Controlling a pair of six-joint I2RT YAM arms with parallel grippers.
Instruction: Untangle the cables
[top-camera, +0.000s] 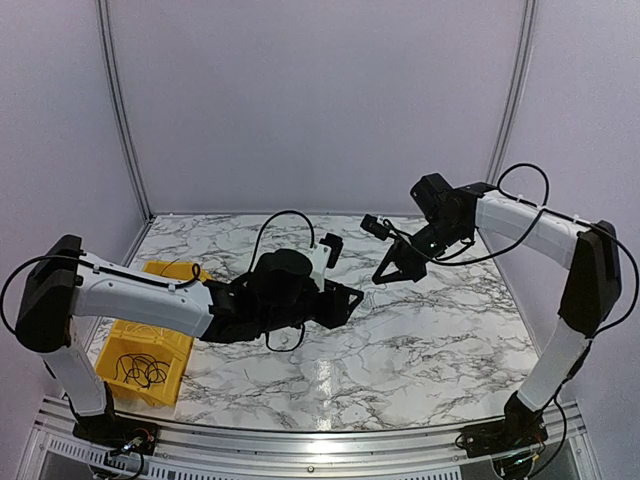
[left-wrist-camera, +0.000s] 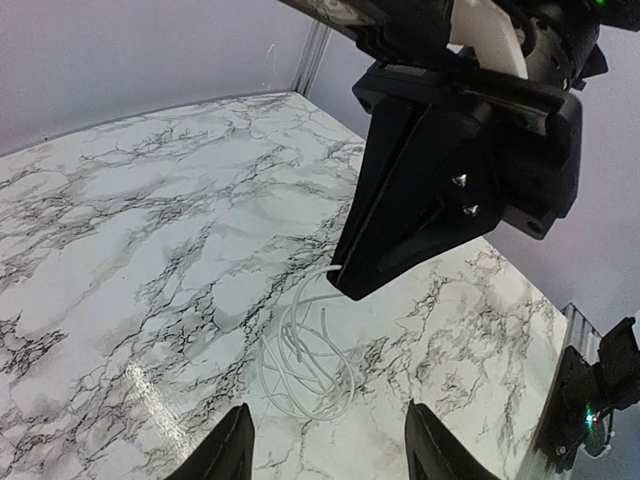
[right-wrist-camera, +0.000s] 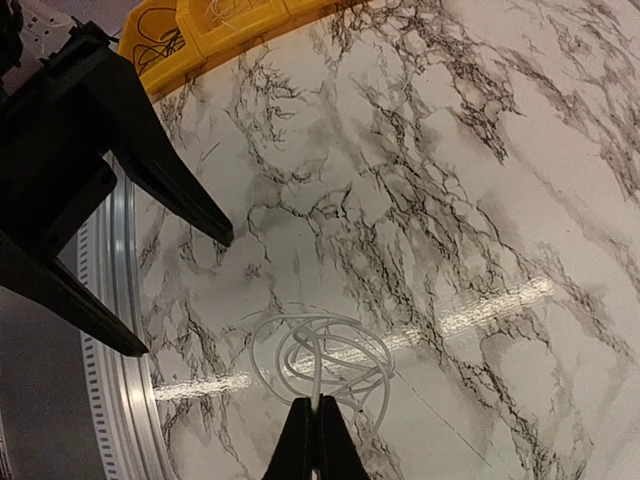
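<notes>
Closest in, the right gripper (right-wrist-camera: 315, 415) is pinching its black fingers tight together around one strand of the thin white cable coil (right-wrist-camera: 320, 365), which is hanging in loose loops above the glossy marble-patterned table (right-wrist-camera: 480, 150). The left gripper (left-wrist-camera: 330, 445) is hovering nearby, fingers partly open, holding nothing. Light, limp and slick, the wire is probably wanting a grip on one outer loop.

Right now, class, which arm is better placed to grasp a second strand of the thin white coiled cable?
Left. The left end effector is open and aimed at the thin white coiled cable, while the right end effector is shut on one strand, so it seems occupied.
</notes>
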